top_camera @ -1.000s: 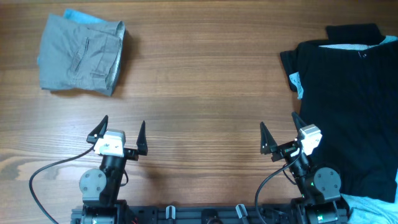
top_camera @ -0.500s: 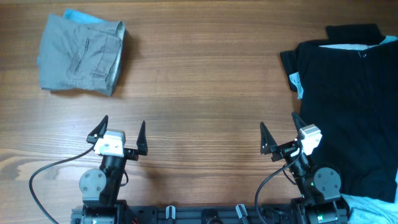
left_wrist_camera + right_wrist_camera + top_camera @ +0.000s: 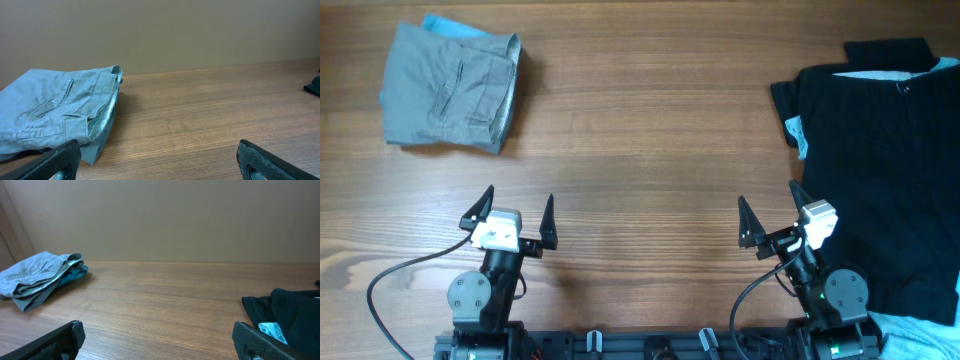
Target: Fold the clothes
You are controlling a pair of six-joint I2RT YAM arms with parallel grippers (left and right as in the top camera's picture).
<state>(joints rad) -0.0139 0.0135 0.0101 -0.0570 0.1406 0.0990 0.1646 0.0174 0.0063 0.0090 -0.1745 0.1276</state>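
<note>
The grey shorts (image 3: pixel 448 88) lie folded at the far left of the table, on top of a light-blue garment (image 3: pixel 445 25). They also show in the left wrist view (image 3: pixel 55 112) and the right wrist view (image 3: pixel 37 277). A black garment (image 3: pixel 880 150) lies spread at the right, with light-blue fabric (image 3: pixel 800 135) peeking from under it; its edge shows in the right wrist view (image 3: pixel 290 312). My left gripper (image 3: pixel 513 212) is open and empty at the near left. My right gripper (image 3: pixel 768 215) is open and empty at the near right, beside the black garment.
The wooden table (image 3: pixel 650 130) spans the whole view. A plain wall (image 3: pixel 200 30) rises behind its far edge. Cables (image 3: pixel 400 275) run by the arm bases at the near edge.
</note>
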